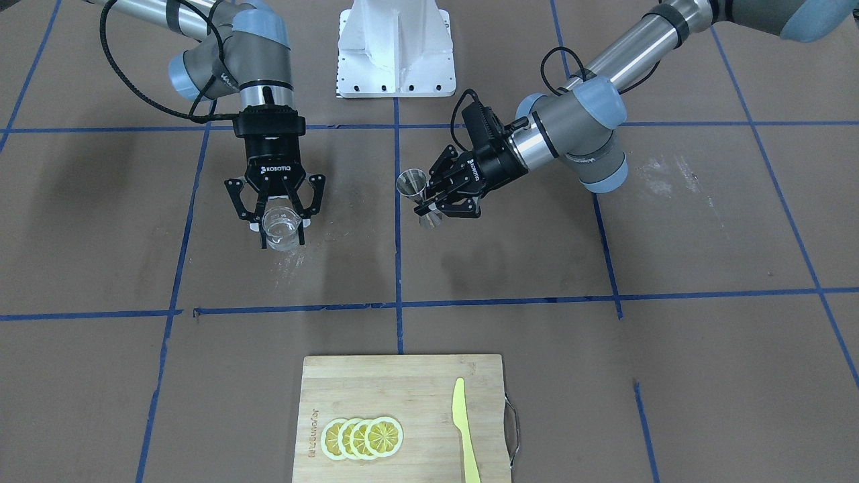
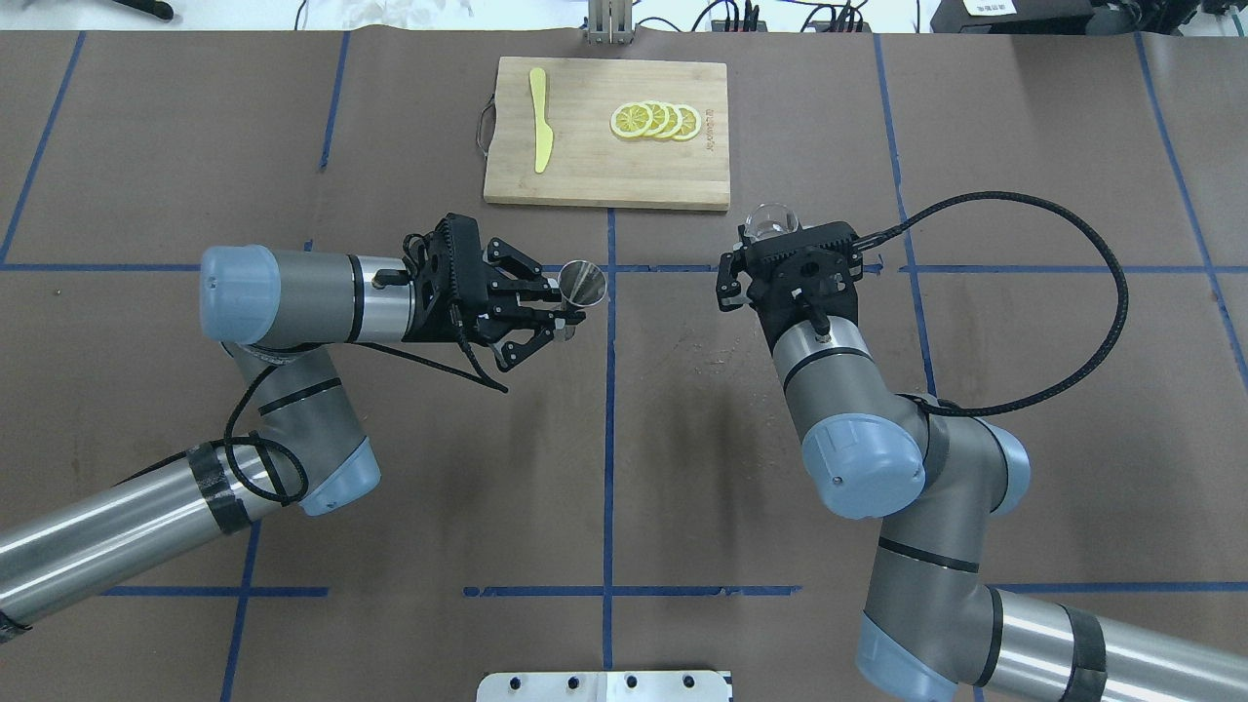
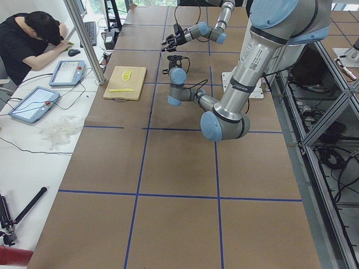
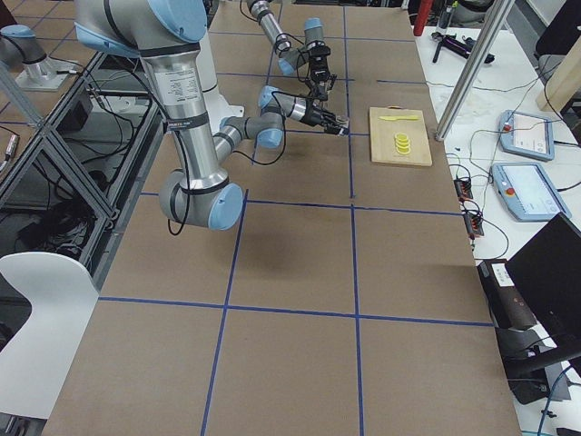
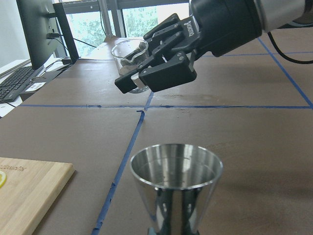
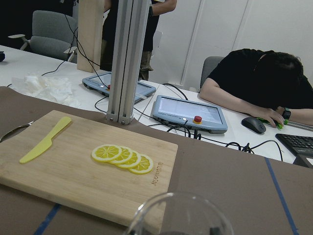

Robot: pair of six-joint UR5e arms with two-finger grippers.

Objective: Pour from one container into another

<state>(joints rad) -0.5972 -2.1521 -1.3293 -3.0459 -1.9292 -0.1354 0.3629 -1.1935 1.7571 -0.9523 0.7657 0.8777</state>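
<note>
My left gripper [image 2: 564, 312] is shut on the waist of a steel jigger [image 2: 583, 284], which stands roughly upright with its mouth up. The same jigger [image 1: 412, 184] is just right of the table's centre line in the front view, and its open cup [image 5: 176, 169] fills the bottom of the left wrist view. My right gripper [image 1: 280, 225] is tilted slightly down from level and is shut on a clear glass beaker [image 1: 280, 229]. The beaker [image 2: 772, 219] peeks out past the wrist in the overhead view. The two containers are held well apart, one on each side of the centre line. I see no liquid in either.
A wooden cutting board [image 2: 604, 190] lies at the far side of the table, with several lemon slices [image 2: 655, 120] and a yellow plastic knife [image 2: 539, 132] on it. The white robot base [image 1: 394, 50] is on the near side. An operator [image 6: 259, 83] rests at the desk beyond the table.
</note>
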